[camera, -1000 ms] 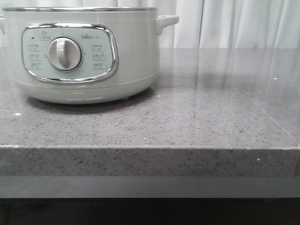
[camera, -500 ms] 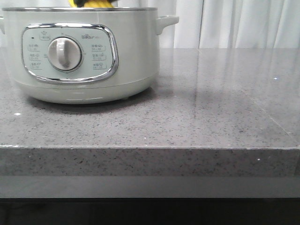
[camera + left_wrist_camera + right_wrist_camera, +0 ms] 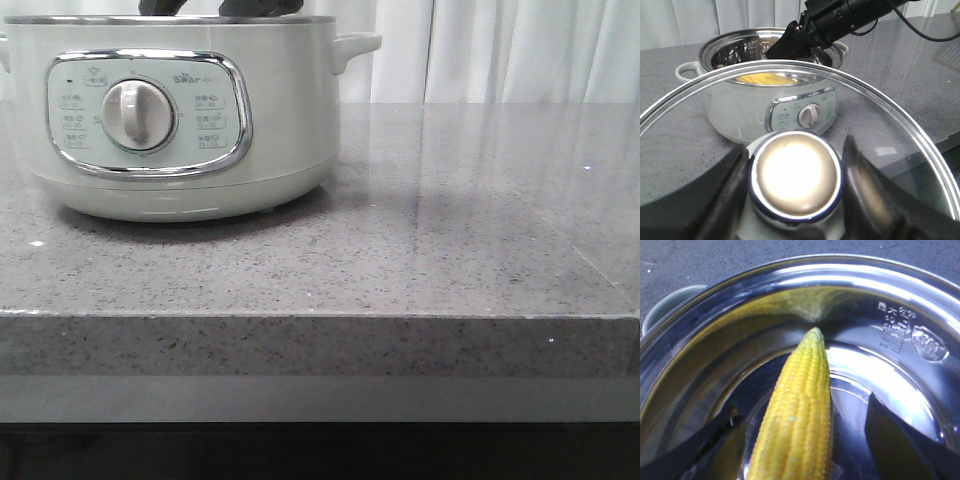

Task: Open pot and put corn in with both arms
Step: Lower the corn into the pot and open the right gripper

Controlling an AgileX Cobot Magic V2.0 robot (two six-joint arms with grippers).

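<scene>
Front view: the pot (image 3: 175, 120) is sitting on the grey counter (image 3: 420, 250), its dial facing the camera, and dark parts of the right pincer (image 3: 220, 8) are dipping just behind the metal rim. The corn is not showing from here.

Left wrist view: the left pincer (image 3: 795, 187) is pinching the round metal knob (image 3: 795, 175) of a glass lid (image 3: 900, 130), holding it apart from the pot (image 3: 740, 107). The right arm (image 3: 840, 20) is reaching into the open pot, and the corn (image 3: 765, 78) is showing yellow inside.

Right wrist view: the right pincer (image 3: 800, 445) is standing spread, both fingers (image 3: 895, 450) apart from the corn (image 3: 797, 420), which is lying inside the shiny steel bowl of the pot (image 3: 900, 315).
</scene>
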